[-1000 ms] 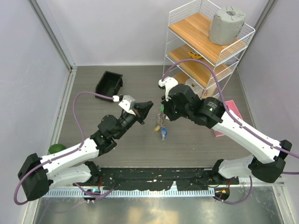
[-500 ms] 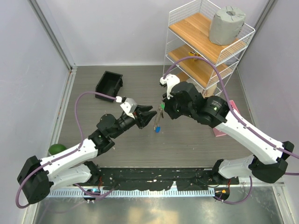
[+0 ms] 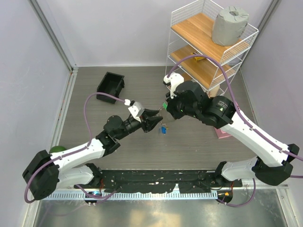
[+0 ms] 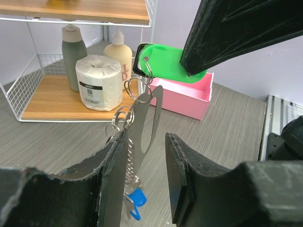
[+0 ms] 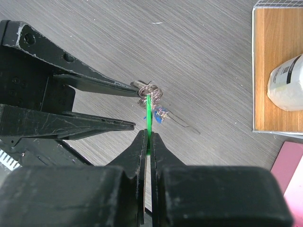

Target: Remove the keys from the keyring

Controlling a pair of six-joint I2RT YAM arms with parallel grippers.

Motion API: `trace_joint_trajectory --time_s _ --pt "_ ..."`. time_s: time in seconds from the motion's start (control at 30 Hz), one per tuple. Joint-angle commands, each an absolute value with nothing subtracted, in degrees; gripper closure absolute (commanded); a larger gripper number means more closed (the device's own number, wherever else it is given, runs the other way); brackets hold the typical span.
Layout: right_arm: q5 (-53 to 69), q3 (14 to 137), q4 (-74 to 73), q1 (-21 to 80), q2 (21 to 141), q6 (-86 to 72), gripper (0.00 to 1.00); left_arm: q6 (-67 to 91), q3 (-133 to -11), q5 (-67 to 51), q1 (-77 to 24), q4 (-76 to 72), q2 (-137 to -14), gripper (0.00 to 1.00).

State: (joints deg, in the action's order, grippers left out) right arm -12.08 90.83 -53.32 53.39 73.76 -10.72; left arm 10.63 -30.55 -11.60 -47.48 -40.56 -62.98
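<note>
The right end effector (image 5: 147, 135) was clenched on the green key (image 4: 168, 61). Its flat plastic head showed only edge-on from the right wrist, and from the left wrist a black finger covered part of it. Below it hung the keyring (image 4: 137, 90), small linked wire loops and a fine chain, above the grey wood-grain counter (image 5: 213, 56). A flat metal strip (image 4: 152, 111) with a long slot hung alongside. The left end effector (image 4: 146, 137) was released, its matte black fingers either side of the hanging bunch; whether they touched it could not be told. The blue key (image 4: 136, 208) dangled lowest, partly hidden. Behind, a toilet roll (image 4: 98, 82) on a white wire shelf (image 4: 23, 90) bore a small dark label, too small to read.
</note>
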Motion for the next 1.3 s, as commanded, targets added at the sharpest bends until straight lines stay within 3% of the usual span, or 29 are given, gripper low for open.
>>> trace_joint_trajectory --time_s 0.0,0.3,0.5,0.6,0.8,1.03,1.27 --pt "-11.51 94.04 -51.86 53.26 73.13 -10.72 0.95 8.53 -33.13 -12.30 -47.29 -47.89 -64.60 0.57" --pt "-11.60 94.92 -52.73 53.26 73.21 -10.11 0.95 6.07 -33.84 -11.87 -47.29 -46.67 -63.64 0.57" --pt "-11.60 95.54 -53.17 53.26 73.48 -9.93 0.95 3.17 -35.41 -14.84 -46.85 -37.64 -58.89 0.57" --pt "-11.16 96.15 -53.00 53.26 73.56 -9.93 0.95 2.46 -37.35 -17.14 -46.85 -34.46 -59.94 0.62" --pt "-10.55 96.68 -53.26 53.35 73.74 -10.19 0.95 3.34 -34.89 -19.24 -46.85 -44.64 -63.27 0.66" --pt "-9.93 97.38 -53.61 53.44 73.74 -10.46 0.95 1.06 -37.09 -17.85 -46.85 -45.44 -66.53 0.66" --pt "-9.58 97.82 -54.05 53.79 74.00 -10.46 0.95 0.26 -37.09 -13.19 -46.93 -47.46 -67.15 0.73"
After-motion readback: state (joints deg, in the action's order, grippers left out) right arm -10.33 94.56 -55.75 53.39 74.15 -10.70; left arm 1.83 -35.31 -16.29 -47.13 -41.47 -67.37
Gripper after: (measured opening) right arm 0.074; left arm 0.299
